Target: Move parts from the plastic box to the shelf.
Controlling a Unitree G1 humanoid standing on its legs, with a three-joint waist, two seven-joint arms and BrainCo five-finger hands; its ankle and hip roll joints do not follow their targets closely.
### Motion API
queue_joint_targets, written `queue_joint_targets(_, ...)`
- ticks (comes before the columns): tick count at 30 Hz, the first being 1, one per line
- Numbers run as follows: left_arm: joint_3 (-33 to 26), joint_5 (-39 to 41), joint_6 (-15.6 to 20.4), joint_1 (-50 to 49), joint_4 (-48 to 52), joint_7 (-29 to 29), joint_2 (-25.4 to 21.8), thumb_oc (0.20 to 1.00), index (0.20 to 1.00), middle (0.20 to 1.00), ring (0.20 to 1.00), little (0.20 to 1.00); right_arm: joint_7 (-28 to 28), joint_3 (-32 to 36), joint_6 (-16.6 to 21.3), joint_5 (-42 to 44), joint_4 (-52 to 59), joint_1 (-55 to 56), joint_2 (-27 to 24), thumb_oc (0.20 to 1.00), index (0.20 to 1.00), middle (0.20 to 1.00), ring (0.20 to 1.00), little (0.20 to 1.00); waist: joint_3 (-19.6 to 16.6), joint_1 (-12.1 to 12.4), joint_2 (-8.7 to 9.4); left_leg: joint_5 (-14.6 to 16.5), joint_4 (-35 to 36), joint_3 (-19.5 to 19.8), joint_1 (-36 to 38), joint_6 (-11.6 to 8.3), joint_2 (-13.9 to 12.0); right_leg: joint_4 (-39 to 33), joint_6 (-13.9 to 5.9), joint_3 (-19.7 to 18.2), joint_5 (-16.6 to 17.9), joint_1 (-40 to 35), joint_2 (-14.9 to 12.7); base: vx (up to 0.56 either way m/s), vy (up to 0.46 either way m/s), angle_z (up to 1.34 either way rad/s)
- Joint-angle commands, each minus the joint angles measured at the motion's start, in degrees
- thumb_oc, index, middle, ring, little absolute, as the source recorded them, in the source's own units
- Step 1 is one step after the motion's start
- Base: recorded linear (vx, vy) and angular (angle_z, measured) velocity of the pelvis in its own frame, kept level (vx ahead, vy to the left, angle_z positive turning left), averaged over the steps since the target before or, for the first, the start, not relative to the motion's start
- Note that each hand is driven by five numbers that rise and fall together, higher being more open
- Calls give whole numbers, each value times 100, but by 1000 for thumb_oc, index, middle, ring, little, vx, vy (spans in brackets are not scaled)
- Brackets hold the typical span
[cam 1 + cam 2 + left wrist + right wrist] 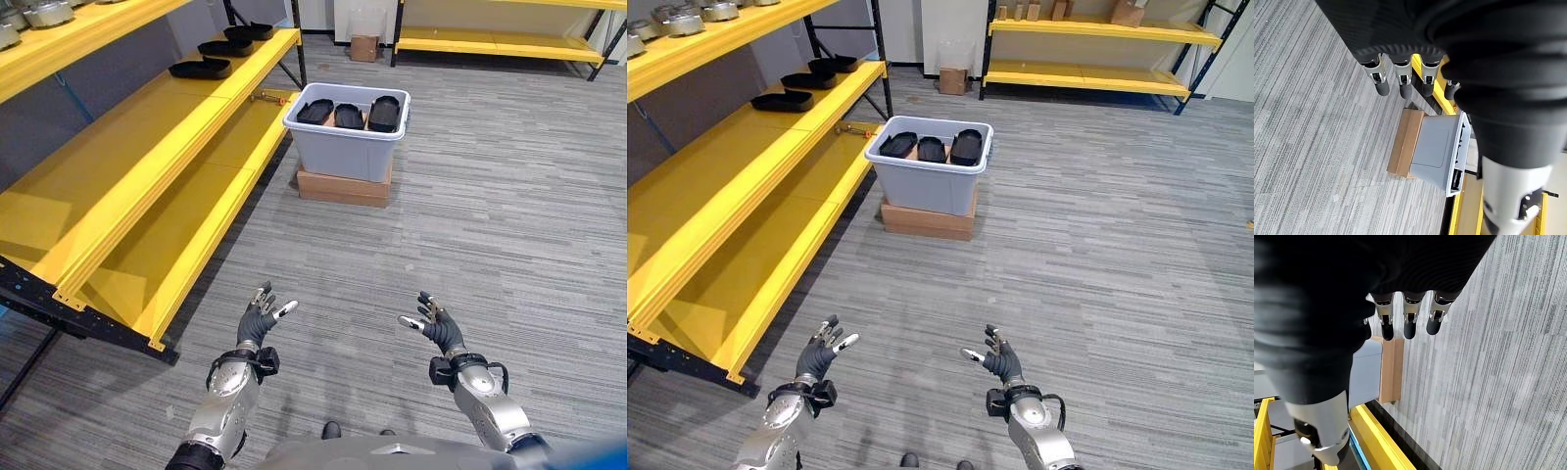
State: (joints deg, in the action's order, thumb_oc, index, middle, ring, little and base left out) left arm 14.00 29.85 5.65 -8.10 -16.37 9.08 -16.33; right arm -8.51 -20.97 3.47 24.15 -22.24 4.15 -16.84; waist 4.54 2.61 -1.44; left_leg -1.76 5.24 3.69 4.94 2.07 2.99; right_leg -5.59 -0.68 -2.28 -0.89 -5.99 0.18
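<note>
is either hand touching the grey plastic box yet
Apart. The left eye view shows the left hand and right hand, fingers relaxed, with a wide stretch of grey carpet between them and the grey plastic box.

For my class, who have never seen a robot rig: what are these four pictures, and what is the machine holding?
A humanoid robot stands on a carpeted floor. Two pictures come from cameras in its head, looking down; two come from cameras on its wrists, looking along the fingers. Its left hand and right hand are raised in front of it, open and empty. Ahead sits a grey box on a flat carton, holding three black parts. To the robot's left is a yellow shelf with more black parts already on it.
</note>
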Motion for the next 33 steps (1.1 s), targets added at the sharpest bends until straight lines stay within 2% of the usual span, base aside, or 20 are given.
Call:
queue_joint_targets(1, 14, -90, 236, 166, 226, -40, -74, 1000, 1000, 1000, 1000, 1000, 67, -121, 194, 139, 347, -140, -13, 1000, 1000, 1000, 1000, 1000, -186, 3, 182, 77, -24, 822, -93, -282, -269, 59, -432, -84, 514, 257, -268, 0, 0, 0)
queue_joint_targets(8, -32, -89, 249, 167, 239, -46, -103, 1000, 1000, 1000, 1000, 1000, 106, -172, 180, 108, 352, -165, -15, 1000, 1000, 1000, 1000, 1000, -175, 15, 185, 98, -24, 811, -85, -248, -251, 59, -445, -92, 505, 260, -299, 2, 5, 0)
queue_joint_targets(16, 16, -110, 224, 236, 216, -89, -204, 1000, 1000, 1000, 1000, 1000, 165, -211, 152, 52, 239, -355, -39, 1000, 1000, 1000, 1000, 1000, -19, 92, 180, 191, -213, 688, -214, -69, -110, 375, -533, -197, 503, 505, -475, -28, 107, -1)
queue_joint_targets(17, -37, -126, 218, 181, 251, -109, -279, 1000, 1000, 1000, 1000, 1000, 174, -190, 137, 49, 265, -411, -59, 1000, 1000, 1000, 1000, 1000, 91, 131, 134, 308, -469, 666, -361, 55, 53, 883, -642, -299, 449, 834, -552, -91, 208, -8)
queue_joint_targets(18, -38, -126, 218, 181, 252, -109, -279, 1000, 1000, 1000, 1000, 1000, 174, -189, 136, 49, 265, -411, -59, 1000, 1000, 1000, 1000, 1000, 87, 134, 135, 310, -474, 662, -368, 56, 55, 895, -643, -303, 444, 846, -552, -88, 249, -17)
queue_joint_targets(20, -94, -60, 210, 118, 285, -129, -291, 1000, 1000, 1000, 1000, 1000, 191, -135, 116, 25, 292, -368, -24, 1000, 1000, 1000, 1000, 1000, 135, 113, 84, 328, -490, 706, -354, 153, 161, 1426, -709, -379, 446, 1136, -586, -36, 175, -17)
queue_joint_targets(22, -150, -118, 212, 103, 347, -139, -325, 1000, 1000, 1000, 1000, 1000, 179, -87, 121, 70, 329, -274, 42, 1000, 1000, 1000, 1000, 1000, 209, 69, 57, 314, -486, 743, -293, 222, 248, 2208, -709, -464, 842, 1532, -613, -39, 197, -6)
queue_joint_targets(24, -201, -155, 219, 141, 428, -154, -380, 1000, 1000, 1000, 1000, 1000, 184, -47, 171, 175, 511, -127, 116, 1000, 1000, 1000, 1000, 1000, 396, -48, -34, 336, -539, 792, -182, 320, 322, 3328, -550, -535, 1413, 2113, -546, -18, 245, 12)
queue_joint_targets(25, -201, -155, 219, 142, 427, -154, -379, 1000, 1000, 1000, 1000, 1000, 184, -46, 169, 175, 512, -128, 115, 1000, 1000, 1000, 1000, 1000, 398, -47, -30, 339, -541, 791, -183, 319, 327, 3345, -549, -538, 1403, 2121, -548, 69, 240, 30)
queue_joint_targets(26, -165, -244, 220, 215, 453, -203, -380, 1000, 1000, 1000, 1000, 1000, 242, -36, 205, 252, 576, -79, 91, 1000, 1000, 1000, 1000, 1000, 433, -140, -52, 427, -566, 842, -96, 362, 391, 3240, -483, -232, 1005, 2338, -166, 134, 131, 33)
queue_joint_targets(27, -137, -262, 216, 255, 448, -224, -358, 1000, 1000, 1000, 1000, 1000, 273, -53, 230, 334, 584, -78, 83, 1000, 1000, 1000, 1000, 1000, 404, -225, 4, 461, -518, 885, -32, 397, 492, 2845, -484, -214, 888, 2503, 139, 219, 136, -3)
queue_joint_targets(28, -136, -275, 220, 269, 450, -242, -343, 1000, 1000, 1000, 1000, 1000, 267, -47, 243, 384, 584, -58, 60, 1000, 1000, 1000, 1000, 1000, 389, -260, 21, 492, -439, 932, 83, 412, 523, 2512, -493, -137, 879, 2448, 258, 247, 39, -20)
queue_joint_targets(29, -134, -327, 214, 306, 429, -234, -327, 1000, 1000, 1000, 1000, 1000, 272, -50, 263, 407, 588, -64, 44, 1000, 1000, 1000, 1000, 1000, 338, -285, 124, 533, -357, 950, 196, 435, 648, 1873, -518, 50, 977, 2511, 328, 419, 5, -3)
queue_joint_targets(30, -154, -331, 215, 334, 387, -221, -287, 1000, 1000, 1000, 1000, 1000, 250, -52, 256, 374, 561, -104, 53, 1000, 1000, 1000, 1000, 1000, 316, -330, 169, 640, -221, 945, 502, 387, 647, 818, -604, 676, 1220, 2410, 234, 473, -14, 20)
queue_joint_targets(31, -147, -289, 213, 349, 359, -208, -248, 1000, 1000, 1000, 1000, 1000, 241, -90, 252, 364, 524, -172, 60, 1000, 1000, 1000, 1000, 1000, 295, -363, 177, 705, -138, 959, 694, 338, 602, 356, -630, 918, 1346, 2378, 309, 369, -20, 56)
queue_joint_targets(32, -147, -289, 213, 349, 359, -208, -248, 1000, 1000, 1000, 1000, 1000, 241, -90, 252, 364, 524, -172, 60, 1000, 1000, 1000, 1000, 1000, 295, -363, 177, 705, -138, 959, 694, 338, 602, 356, -630, 918, 1346, 2378, 309, 369, -77, 6)
queue_joint_targets(33, -81, -135, 212, 376, 299, -242, -189, 1000, 1000, 1000, 1000, 1000, 169, -76, 255, 348, 599, -217, 82, 1000, 1000, 1000, 1000, 1000, 260, -445, 211, 874, -162, 1046, 931, 229, 482, 97, -680, 905, 1460, 2446, 253, 490, -155, -6)
